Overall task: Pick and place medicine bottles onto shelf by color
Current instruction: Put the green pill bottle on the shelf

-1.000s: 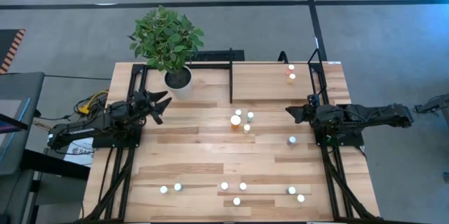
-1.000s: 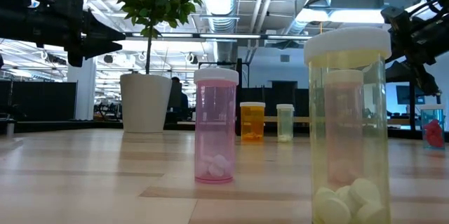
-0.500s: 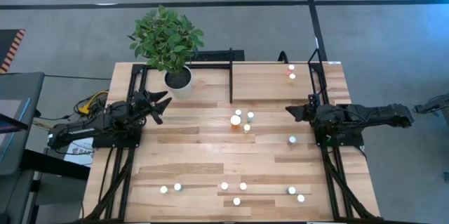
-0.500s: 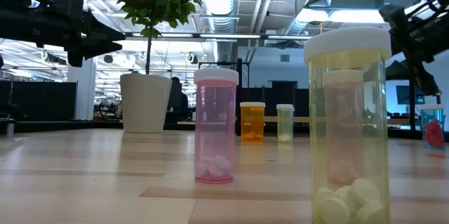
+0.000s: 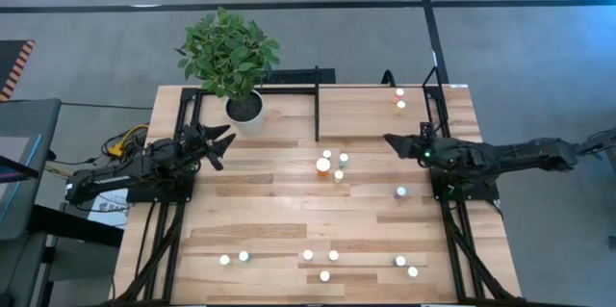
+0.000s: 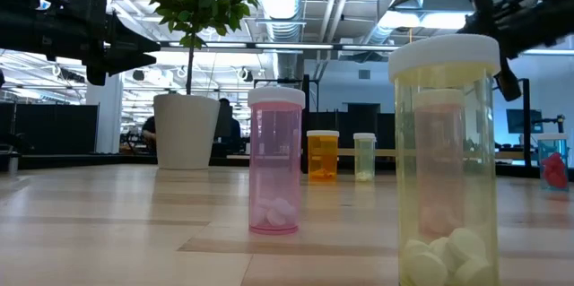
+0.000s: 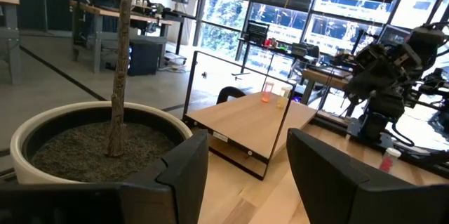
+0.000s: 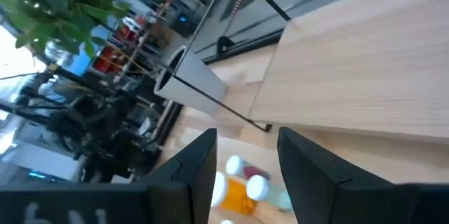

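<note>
Several small white-capped medicine bottles stand upright on the table. A cluster with an orange one [image 5: 322,165] is at mid table, one [image 5: 400,191] stands alone to its right, and a row [image 5: 324,275] runs along the near edge. Two bottles [image 5: 399,99] stand on the shelf [image 5: 371,115] at the far right. In the low view a pink bottle [image 6: 275,160] and a yellow-green one [image 6: 446,160] are nearest. My right gripper [image 5: 393,141] [image 8: 245,150] hovers open above the table, right of the cluster. My left gripper [image 5: 221,143] [image 7: 245,157] waits open beside the plant pot.
A white pot [image 5: 244,110] with a leafy plant stands at the far left, next to the shelf's black frame bar [image 5: 317,115]. Bare plank table lies between the centre cluster and the near row. Black arm mounts run along both side edges.
My right gripper has reached out from the table's right edge toward the centre cluster and risen, tipping its fingers a little downward. No bottle has moved.
</note>
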Robot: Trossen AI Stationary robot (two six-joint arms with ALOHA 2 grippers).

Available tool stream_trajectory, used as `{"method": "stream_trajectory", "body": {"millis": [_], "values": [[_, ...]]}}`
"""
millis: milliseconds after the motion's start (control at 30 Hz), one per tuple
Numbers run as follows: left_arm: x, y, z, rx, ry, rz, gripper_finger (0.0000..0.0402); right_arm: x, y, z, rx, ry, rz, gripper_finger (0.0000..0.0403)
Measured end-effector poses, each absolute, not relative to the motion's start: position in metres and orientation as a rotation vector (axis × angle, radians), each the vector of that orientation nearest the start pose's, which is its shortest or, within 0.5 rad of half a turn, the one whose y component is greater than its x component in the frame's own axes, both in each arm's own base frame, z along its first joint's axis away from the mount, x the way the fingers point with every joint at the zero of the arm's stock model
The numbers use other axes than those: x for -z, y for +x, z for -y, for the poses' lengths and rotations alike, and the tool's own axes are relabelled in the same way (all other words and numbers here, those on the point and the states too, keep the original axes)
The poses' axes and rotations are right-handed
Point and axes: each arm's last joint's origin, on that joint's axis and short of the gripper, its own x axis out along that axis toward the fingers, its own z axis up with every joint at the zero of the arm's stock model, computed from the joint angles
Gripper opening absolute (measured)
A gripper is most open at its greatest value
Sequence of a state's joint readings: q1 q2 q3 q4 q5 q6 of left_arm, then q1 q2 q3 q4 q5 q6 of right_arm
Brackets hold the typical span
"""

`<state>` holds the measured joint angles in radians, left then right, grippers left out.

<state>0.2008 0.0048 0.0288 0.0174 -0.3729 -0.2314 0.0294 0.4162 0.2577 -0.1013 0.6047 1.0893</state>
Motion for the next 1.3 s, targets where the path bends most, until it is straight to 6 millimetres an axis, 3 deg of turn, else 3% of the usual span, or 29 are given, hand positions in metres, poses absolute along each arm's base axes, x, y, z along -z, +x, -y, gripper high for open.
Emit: {"method": "stream_trajectory", "body": {"millis": [167, 533, 700, 1000, 1300], "values": [[-0.175, 0.09, -0.029, -0.566, -0.229, 0.108, 0.0181, -0.231, 0.135, 0.017, 0.708, 1.059, 0.024, 0.0175], [-0.175, 0.09, -0.029, -0.566, -0.229, 0.108, 0.0181, -0.269, 0.197, 0.044, 0.998, 1.341, -0.59, 0.0175], [-0.175, 0.09, -0.029, -0.567, -0.229, 0.108, 0.0181, -0.282, 0.228, 0.054, 1.131, 1.462, -0.747, 0.0176], [-0.175, 0.09, -0.029, -0.566, -0.229, 0.108, 0.0181, -0.277, 0.284, 0.066, 1.258, 1.514, -0.868, 0.0176], [-0.175, 0.09, -0.029, -0.566, -0.229, 0.108, 0.0181, -0.258, 0.311, 0.073, 1.3, 1.574, -0.921, 0.018]]}}
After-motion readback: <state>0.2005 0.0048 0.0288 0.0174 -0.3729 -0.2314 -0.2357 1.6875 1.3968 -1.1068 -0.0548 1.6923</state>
